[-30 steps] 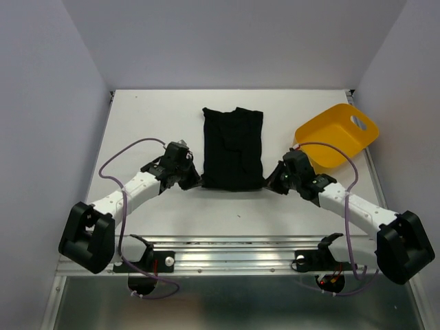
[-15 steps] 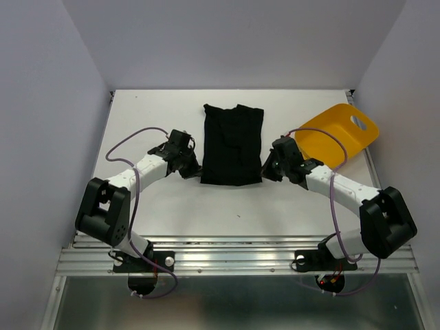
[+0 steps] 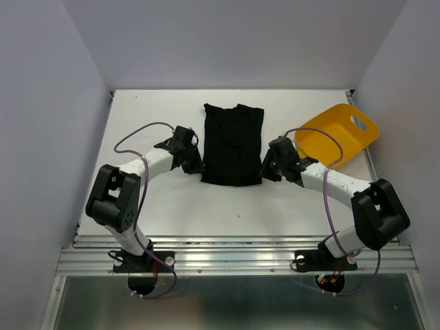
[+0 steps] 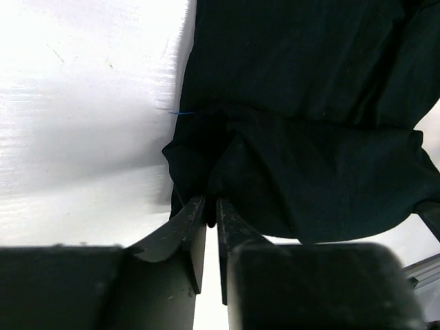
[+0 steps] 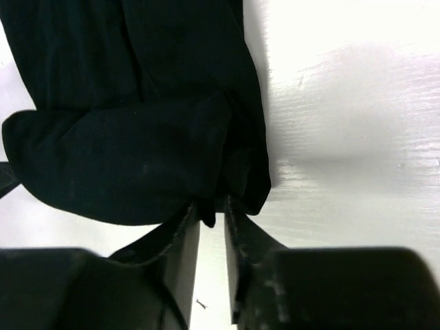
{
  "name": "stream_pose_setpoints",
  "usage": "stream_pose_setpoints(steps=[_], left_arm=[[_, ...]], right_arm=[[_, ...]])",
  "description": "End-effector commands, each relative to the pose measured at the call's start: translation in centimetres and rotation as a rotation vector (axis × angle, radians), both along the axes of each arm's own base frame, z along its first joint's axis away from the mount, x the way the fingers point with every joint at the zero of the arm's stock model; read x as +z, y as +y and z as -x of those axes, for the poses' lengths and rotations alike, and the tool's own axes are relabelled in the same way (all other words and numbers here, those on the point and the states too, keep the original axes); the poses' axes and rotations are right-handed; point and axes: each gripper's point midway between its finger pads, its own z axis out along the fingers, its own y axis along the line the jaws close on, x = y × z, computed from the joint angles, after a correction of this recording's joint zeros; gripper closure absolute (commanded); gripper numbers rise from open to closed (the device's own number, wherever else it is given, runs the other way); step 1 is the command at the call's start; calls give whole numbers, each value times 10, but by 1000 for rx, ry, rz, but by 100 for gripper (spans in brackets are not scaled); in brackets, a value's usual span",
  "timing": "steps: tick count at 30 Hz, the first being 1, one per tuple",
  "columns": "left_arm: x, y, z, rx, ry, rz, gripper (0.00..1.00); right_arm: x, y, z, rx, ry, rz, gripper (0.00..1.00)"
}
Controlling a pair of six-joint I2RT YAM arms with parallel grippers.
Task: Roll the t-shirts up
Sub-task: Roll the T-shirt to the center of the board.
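**Clerk:** Entry one, at the left of the t-shirt [image 3: 232,144]?

**Keeper:** The left gripper [image 4: 210,201] — black, two fingers, set against the t-shirt's near left corner. Its jaws stood a thin slit apart, with a bunched fold of the cloth at their tips. Whether the fold was pinched or only touched could not be told.

**Clerk:** Entry two, the t-shirt itself?

**Keeper:** One, plain black, no print seen. It was folded into a long narrow strip and lay flat on the white table [image 3: 172,206], its length running away from the arm bases. The near hem was rumpled at both corners, where the grippers met it.

**Clerk:** Entry three, at its right?

**Keeper:** The right gripper [image 5: 212,206] — black, two fingers, set against the t-shirt's near right corner, mirror to the first. Its jaws were likewise a thin slit apart, and a small nub of cloth sat between the tips. Gripped or loose could not be told.

**Clerk:** Anything farther right?

**Keeper:** A yellow tub [image 3: 337,137], plastic, with a handle slot in its rim. It lay tilted, right of the t-shirt and apart from it, just beyond the right gripper's wrist.
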Motion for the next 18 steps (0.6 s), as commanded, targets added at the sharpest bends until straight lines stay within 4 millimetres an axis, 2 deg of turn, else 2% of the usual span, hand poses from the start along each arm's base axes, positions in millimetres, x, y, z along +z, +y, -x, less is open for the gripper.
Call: stream_pose_setpoints(steps=[1,2,4,6,10,13,18], left_arm=[[20,-1,-25,-21,-98,-2,72],[22,-2,-26,-27,-108,-4,65],[29,-4,-31,-30,-127,-1,60],[37,-5,-35,-34,-149,1,59],[44,-8,-42,-44,-168,4,59],[39,-9,-44,-55,-160,-3,59],[27,-12,-46,-73,-138,-5,60]], right_arm=[[19,-2,-26,-28,-90,24,68],[23,-1,-28,-28,-102,17,67],[28,-1,-36,-35,-120,8,62],[33,2,-40,-30,-131,5,56],[58,15,-45,19,-190,-56,47],[74,21,-38,76,-217,-93,46],[79,28,-15,147,-200,-142,50]])
